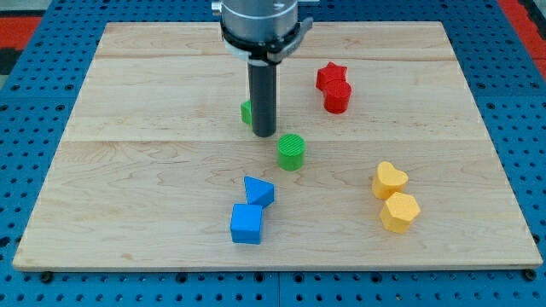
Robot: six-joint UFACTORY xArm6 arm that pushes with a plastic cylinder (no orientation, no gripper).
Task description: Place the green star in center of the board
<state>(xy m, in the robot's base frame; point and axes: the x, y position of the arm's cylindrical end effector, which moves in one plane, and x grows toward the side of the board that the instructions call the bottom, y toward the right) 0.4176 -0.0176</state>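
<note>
A green block point(246, 112), most likely the green star, sits just above the board's middle and is mostly hidden behind my rod. Only its left edge shows. My tip point(264, 135) rests on the wooden board point(128, 170) right beside that block, at its lower right, touching or almost touching it. A green cylinder point(291, 152) stands a short way to the lower right of my tip.
A red star point(330, 76) and a red cylinder point(338, 97) touch at the upper right. A blue triangle-like block point(258, 192) and a blue cube point(246, 223) sit at the bottom centre. A yellow heart point(389, 180) and a yellow hexagon point(399, 211) are at the lower right.
</note>
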